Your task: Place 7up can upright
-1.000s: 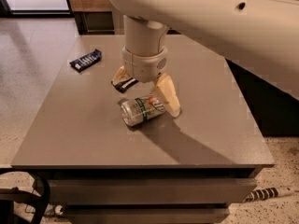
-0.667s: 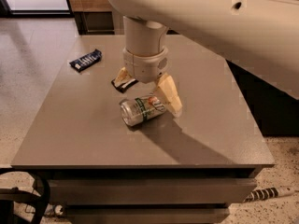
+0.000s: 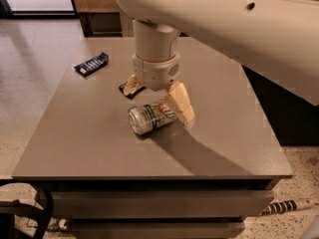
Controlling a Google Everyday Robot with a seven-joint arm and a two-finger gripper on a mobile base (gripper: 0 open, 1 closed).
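The 7up can point(image 3: 151, 117) lies on its side on the grey table point(image 3: 89, 143), its silver top facing the front left. My gripper point(image 3: 157, 97) hangs over the can from the large cream arm. It is open, with one finger point(image 3: 180, 102) right of the can's far end and the other finger point(image 3: 131, 84) behind and left of it. The fingers straddle the can without closing on it.
A dark blue snack-bar wrapper point(image 3: 91, 64) lies at the table's back left. A second dark wrapper point(image 3: 128, 90) lies under the left finger. The table's front edge point(image 3: 149, 177) is near the camera. Dark cabinets stand behind and to the right.
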